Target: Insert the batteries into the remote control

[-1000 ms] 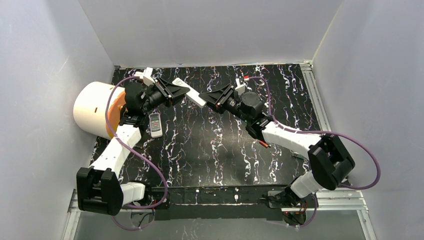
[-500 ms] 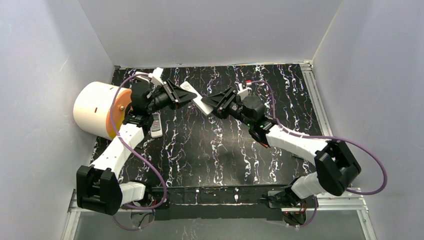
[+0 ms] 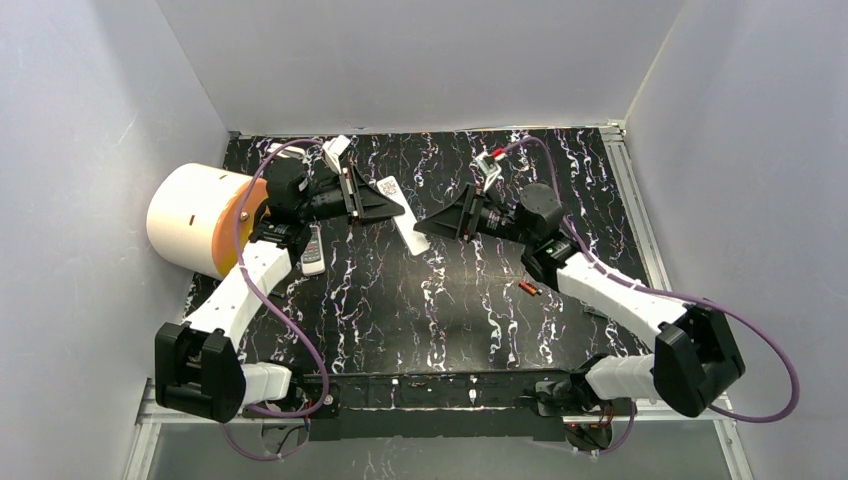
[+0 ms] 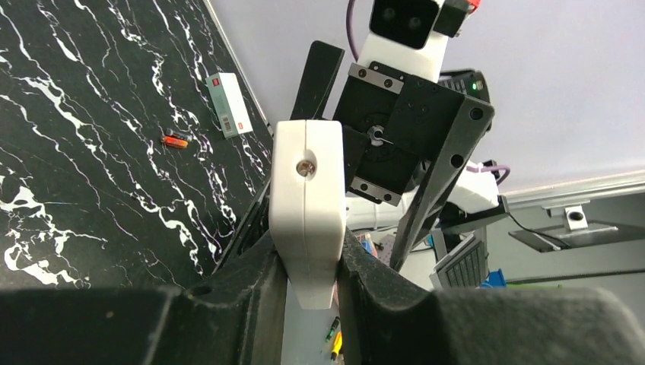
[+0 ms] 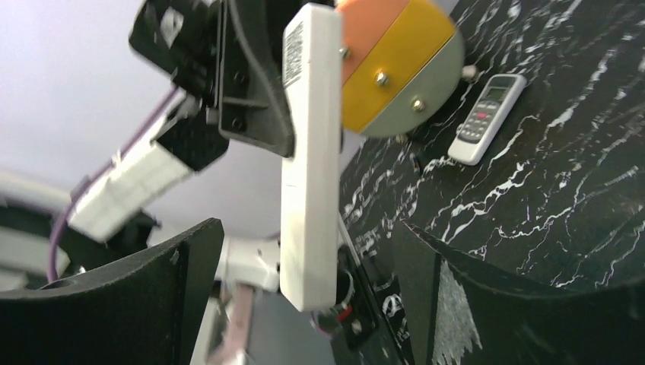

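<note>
Here the left gripper (image 4: pixel 308 262) is clamped on the two broad faces of a white remote (image 4: pixel 306 190), holding it off the black marbled table (image 3: pixel 450 320) so that it reaches out toward the right arm. In the left wrist view the remote shows edge-on, with a small screw head on the narrow face turned to the camera. The right gripper (image 5: pixel 308 243) stands wide apart, one dark finger on each side of the remote's free end. In the right wrist view a clear gap shows between the remote and each finger (image 5: pixel 152 304). Two batteries (image 3: pixel 529 288), orange-red with dark ends, lie on the table just beside the right forearm, well apart from the held remote. In the left wrist view a small white rectangular piece with a red mark (image 4: pixel 229 115) lies near those batteries, close to the table's edge. A second remote (image 3: pixel 313 250), with a display and buttons facing up, lies flat on the table by the left arm. It is near a large white cylinder (image 3: pixel 190 215) with an orange end that lies on its side at the table's left edge.
</note>
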`<state>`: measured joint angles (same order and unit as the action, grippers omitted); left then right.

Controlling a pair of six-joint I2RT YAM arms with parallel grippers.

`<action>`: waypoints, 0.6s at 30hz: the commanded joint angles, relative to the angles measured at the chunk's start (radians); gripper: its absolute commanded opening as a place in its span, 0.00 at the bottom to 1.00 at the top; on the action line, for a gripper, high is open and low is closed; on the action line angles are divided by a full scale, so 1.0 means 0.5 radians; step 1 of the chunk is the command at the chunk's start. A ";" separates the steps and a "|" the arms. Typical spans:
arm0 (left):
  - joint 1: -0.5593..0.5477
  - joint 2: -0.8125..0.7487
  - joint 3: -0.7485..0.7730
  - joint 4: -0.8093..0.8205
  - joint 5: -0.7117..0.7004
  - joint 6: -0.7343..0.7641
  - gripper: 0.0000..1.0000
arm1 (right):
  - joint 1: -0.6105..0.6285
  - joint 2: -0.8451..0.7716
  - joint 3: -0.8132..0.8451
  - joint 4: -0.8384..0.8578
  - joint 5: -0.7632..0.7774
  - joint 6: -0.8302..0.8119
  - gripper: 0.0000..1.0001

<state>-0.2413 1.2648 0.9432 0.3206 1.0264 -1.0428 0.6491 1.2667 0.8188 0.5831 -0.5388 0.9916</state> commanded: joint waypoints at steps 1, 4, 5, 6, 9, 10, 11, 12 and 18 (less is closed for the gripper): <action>0.007 -0.113 -0.010 0.017 0.164 0.057 0.00 | 0.007 0.126 0.190 -0.118 -0.424 -0.337 0.83; 0.007 -0.124 -0.026 0.015 0.165 0.056 0.00 | 0.008 0.207 0.256 -0.075 -0.453 -0.320 0.68; 0.007 -0.124 -0.027 0.015 0.165 0.055 0.00 | 0.006 0.232 0.265 -0.052 -0.453 -0.294 0.63; 0.005 -0.124 -0.028 0.015 0.168 0.052 0.00 | 0.008 0.249 0.262 0.000 -0.466 -0.255 0.58; 0.009 -0.127 -0.027 0.015 0.174 0.050 0.00 | 0.008 0.289 0.205 0.247 -0.490 -0.069 0.45; 0.007 -0.126 -0.029 0.015 0.173 0.050 0.00 | 0.006 0.302 0.189 0.306 -0.494 -0.015 0.40; 0.007 -0.124 -0.032 0.015 0.169 0.046 0.00 | 0.007 0.314 0.177 0.368 -0.500 0.037 0.35; 0.007 -0.122 -0.033 0.015 0.161 0.042 0.00 | 0.007 0.334 0.164 0.445 -0.503 0.089 0.28; 0.008 -0.107 -0.032 -0.164 0.016 0.115 0.33 | 0.007 0.412 0.119 0.623 -0.445 0.333 0.08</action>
<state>-0.2337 1.2369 0.9237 0.3058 1.0592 -1.0092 0.6518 1.4555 0.8837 0.7502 -0.7742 1.0744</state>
